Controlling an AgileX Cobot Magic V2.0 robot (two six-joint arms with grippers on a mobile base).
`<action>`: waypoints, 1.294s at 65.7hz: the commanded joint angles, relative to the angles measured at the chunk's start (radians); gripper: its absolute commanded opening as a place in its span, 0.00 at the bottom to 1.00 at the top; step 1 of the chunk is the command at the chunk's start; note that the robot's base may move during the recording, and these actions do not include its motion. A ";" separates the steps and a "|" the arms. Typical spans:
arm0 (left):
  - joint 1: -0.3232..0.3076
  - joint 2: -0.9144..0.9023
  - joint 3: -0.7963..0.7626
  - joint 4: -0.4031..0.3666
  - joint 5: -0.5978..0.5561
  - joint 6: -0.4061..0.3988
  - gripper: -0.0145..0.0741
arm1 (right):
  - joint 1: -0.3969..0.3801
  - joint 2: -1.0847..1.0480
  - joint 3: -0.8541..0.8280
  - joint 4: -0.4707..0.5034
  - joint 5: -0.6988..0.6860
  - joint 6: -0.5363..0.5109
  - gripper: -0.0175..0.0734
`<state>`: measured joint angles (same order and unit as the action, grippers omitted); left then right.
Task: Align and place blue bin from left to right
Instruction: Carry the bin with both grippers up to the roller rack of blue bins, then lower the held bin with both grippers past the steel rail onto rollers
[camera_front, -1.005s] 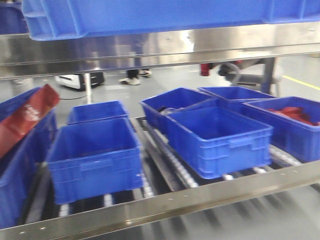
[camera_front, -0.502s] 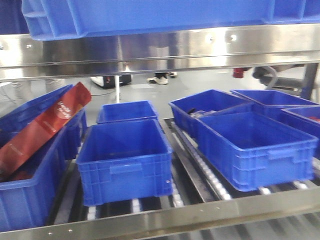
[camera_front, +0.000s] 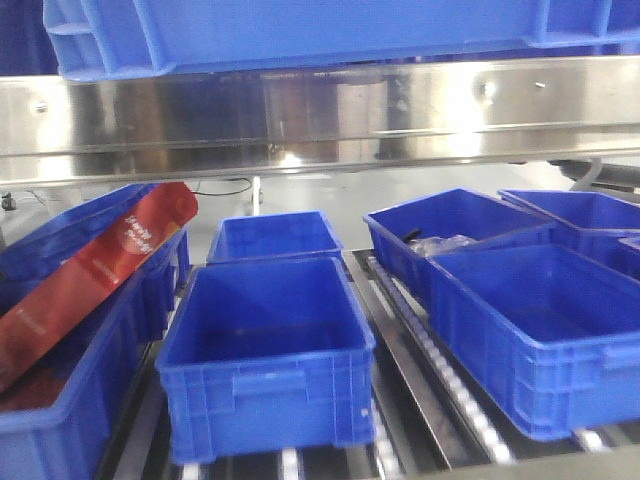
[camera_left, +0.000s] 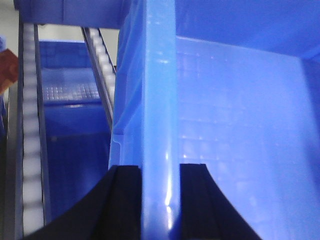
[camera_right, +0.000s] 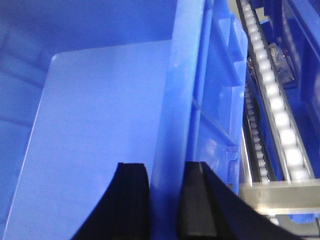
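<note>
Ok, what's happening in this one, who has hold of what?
Both arms carry one blue bin, seen at the top of the front view above the roller rack. The left gripper is clamped on one side wall, the right gripper on the opposite wall. Below, several blue bins sit in rows; the far-left one holds a red packet.

Left gripper (camera_left: 160, 172): I see its two black fingers at the bottom centre of the left wrist frame, clamped on a wall of the blue bin (camera_left: 240, 100).
Right gripper (camera_right: 165, 172): at the bottom centre of the right wrist frame, black fingers pinch the opposite wall.
Arms: out of my front view.
</note>
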<state>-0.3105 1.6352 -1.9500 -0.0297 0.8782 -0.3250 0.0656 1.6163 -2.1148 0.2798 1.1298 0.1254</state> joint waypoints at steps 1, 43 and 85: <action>-0.005 -0.027 -0.019 -0.033 -0.278 -0.001 0.04 | 0.000 -0.021 -0.015 0.011 -0.069 -0.028 0.11; -0.005 -0.027 -0.019 -0.033 -0.278 -0.001 0.04 | 0.000 -0.021 -0.015 0.011 -0.069 -0.028 0.11; -0.005 -0.027 -0.019 -0.033 -0.278 -0.001 0.04 | 0.000 -0.021 -0.015 0.011 -0.069 -0.028 0.11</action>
<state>-0.3105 1.6352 -1.9500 -0.0312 0.8782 -0.3250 0.0656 1.6163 -2.1148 0.2798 1.1298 0.1254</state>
